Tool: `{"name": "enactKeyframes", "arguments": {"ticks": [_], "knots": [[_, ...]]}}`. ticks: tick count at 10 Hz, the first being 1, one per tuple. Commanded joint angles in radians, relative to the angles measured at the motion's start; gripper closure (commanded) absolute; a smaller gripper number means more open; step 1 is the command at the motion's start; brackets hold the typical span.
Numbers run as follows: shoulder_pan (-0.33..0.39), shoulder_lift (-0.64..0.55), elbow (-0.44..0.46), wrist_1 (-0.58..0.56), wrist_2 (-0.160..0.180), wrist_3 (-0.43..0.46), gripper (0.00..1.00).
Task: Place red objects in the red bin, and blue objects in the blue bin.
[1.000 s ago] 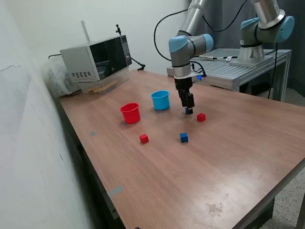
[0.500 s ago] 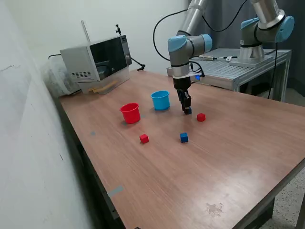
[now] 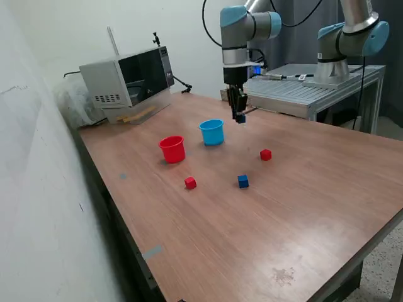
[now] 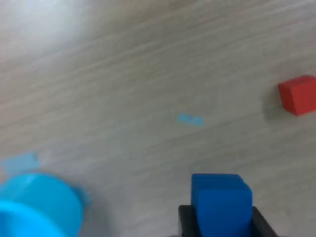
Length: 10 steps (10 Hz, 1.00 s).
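Above the wooden table, the gripper hangs in the air clamped on a dark-blue cube, which the wrist view shows seated between the two black fingers, held well off the surface. Just to the exterior view's left of the gripper and lower stands the light-blue cup bin, upright on the table; the wrist view catches its rim, blurred. Farther to the exterior view's left, near the blue bin but apart, sits the red cup bin, also upright. Loose cubes on the tabletop: one red cube to the exterior view's right of the bins, a second dark-blue cube nearer the camera, and another red cube at the exterior view's left of that, in front of the red bin. All three lie apart from each other and outside both bins. A grey microwave stands at the table's far corner.
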<state>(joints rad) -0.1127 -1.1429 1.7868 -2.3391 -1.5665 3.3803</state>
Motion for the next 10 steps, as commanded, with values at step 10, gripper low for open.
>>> {"name": "enactKeyframes", "arguments": {"ticks": [10], "knots": [[-0.229, 0.084, -0.078, 0.032, -0.001, -0.084, 1.0]]}}
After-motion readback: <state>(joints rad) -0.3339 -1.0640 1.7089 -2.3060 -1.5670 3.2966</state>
